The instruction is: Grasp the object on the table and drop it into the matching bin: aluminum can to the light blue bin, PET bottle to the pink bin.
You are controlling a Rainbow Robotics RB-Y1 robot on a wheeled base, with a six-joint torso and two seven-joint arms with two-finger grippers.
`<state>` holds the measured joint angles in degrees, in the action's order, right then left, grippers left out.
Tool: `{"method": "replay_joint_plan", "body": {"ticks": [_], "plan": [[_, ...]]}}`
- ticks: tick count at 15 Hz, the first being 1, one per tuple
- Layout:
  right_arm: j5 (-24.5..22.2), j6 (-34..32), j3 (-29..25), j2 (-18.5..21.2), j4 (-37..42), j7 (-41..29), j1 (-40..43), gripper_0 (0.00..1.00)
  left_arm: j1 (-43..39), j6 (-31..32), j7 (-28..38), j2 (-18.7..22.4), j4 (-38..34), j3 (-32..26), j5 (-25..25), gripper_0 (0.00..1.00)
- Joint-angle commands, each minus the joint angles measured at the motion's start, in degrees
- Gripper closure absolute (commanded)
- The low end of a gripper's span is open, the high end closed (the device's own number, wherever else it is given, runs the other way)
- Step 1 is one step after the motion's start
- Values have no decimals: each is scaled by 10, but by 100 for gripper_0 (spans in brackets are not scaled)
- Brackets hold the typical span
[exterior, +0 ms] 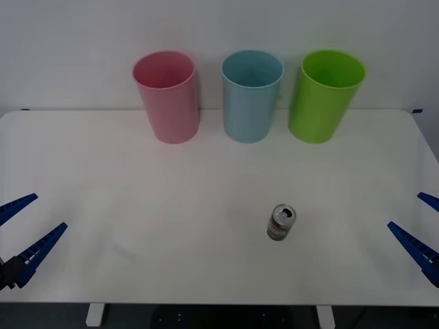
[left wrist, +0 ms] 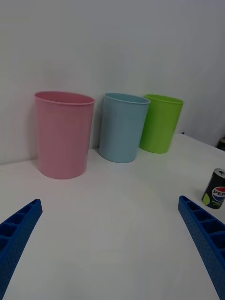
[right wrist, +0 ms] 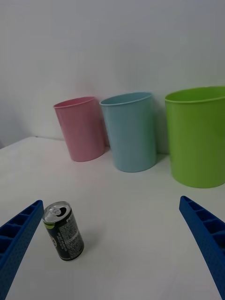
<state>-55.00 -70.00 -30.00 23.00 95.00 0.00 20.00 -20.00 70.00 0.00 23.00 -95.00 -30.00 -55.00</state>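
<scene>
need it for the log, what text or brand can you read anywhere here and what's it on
"PEPSI", with the round logo: on the dark label of the aluminum can, standing upright on the table.
Fine white print on the can's label, right wrist view: too small to read.
Pink bin, light blue bin, green bin: no text.

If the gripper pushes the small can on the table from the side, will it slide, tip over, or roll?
The aluminum can stands upright on the smooth white table, so a low push would probably slide it. Its narrow base suggests a high push may tip it. Once down, its round body would likely roll. Its top looks opened, so it may be light.
</scene>
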Motion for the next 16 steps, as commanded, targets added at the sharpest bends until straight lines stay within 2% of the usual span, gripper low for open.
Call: {"method": "replay_joint_plan", "body": {"ticks": [1, 3, 11, 16], "plan": [[0, 0, 0, 0, 0, 0, 0, 0, 0, 0, 0, 0, 0, 0, 0, 0], [-2, 0, -1, -15, -5, 1, 13, 0, 0, 0, 0, 0, 0, 0, 0, 0], [-2, 17, 24, -11, 14, 24, 34, 0, 0, 0, 0, 0, 0, 0, 0, 0], [-2, 18, 61, -7, 14, 55, 56, 0, 0, 0, 0, 0, 0, 0, 0, 0]]}}
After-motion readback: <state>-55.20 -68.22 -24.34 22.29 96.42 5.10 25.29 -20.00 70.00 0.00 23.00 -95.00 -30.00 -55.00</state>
